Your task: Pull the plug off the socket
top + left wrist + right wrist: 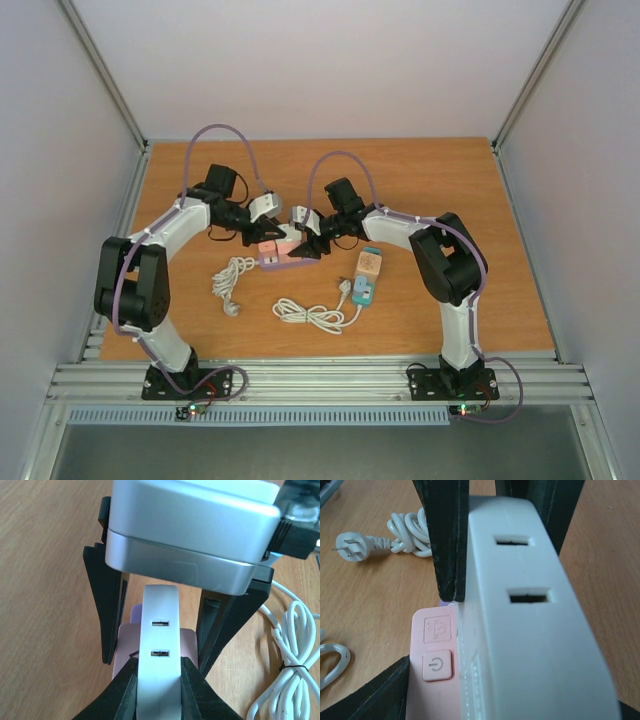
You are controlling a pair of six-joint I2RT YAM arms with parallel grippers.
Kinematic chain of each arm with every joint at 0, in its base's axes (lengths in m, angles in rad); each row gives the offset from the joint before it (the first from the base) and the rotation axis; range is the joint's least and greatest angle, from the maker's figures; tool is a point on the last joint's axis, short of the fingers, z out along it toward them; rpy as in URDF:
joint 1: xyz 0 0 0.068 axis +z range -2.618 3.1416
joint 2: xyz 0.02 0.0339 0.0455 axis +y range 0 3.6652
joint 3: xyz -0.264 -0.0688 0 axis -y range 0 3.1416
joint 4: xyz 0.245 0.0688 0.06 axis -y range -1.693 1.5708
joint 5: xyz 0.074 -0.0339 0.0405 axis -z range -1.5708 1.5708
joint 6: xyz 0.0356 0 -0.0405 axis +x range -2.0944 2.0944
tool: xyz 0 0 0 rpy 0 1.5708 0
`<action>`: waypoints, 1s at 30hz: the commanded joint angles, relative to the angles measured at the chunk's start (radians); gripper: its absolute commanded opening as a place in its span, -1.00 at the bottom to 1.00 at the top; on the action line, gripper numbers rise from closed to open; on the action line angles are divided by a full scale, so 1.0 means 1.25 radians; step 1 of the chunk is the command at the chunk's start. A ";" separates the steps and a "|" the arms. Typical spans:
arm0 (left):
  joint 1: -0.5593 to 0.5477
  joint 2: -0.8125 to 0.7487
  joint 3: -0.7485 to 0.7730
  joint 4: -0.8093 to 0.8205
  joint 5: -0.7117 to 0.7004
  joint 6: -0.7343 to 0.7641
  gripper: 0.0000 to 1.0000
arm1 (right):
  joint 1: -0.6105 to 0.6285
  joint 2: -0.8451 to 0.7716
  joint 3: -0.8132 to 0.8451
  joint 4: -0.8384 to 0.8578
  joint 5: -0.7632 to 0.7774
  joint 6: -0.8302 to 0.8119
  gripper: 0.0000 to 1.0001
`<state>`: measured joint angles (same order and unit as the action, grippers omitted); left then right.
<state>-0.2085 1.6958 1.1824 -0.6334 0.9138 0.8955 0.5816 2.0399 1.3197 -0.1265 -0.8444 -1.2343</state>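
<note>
Left gripper [158, 667] of mine clenched on white plug adapter [160, 605]; right gripper [308, 244] grasps pink socket block [432, 690] (adapter touching it).

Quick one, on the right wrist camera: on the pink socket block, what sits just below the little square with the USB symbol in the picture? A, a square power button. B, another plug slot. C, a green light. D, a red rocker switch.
A: on the pink socket block, beside the white plug, a square power button with the on-off symbol sits right under the USB-symbol square.
</note>
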 commanded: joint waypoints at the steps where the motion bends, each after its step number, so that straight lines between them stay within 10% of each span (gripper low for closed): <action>1: -0.010 -0.004 0.051 -0.023 0.123 0.020 -0.99 | 0.002 0.039 -0.029 -0.062 0.051 -0.015 0.12; 30: -0.003 -0.024 0.063 -0.039 0.089 0.028 -0.99 | -0.005 -0.026 0.021 -0.092 0.004 0.023 0.68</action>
<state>-0.2050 1.6981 1.2282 -0.7055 0.9512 0.9260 0.5713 2.0399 1.3239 -0.1944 -0.8387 -1.2198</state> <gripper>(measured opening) 0.187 0.823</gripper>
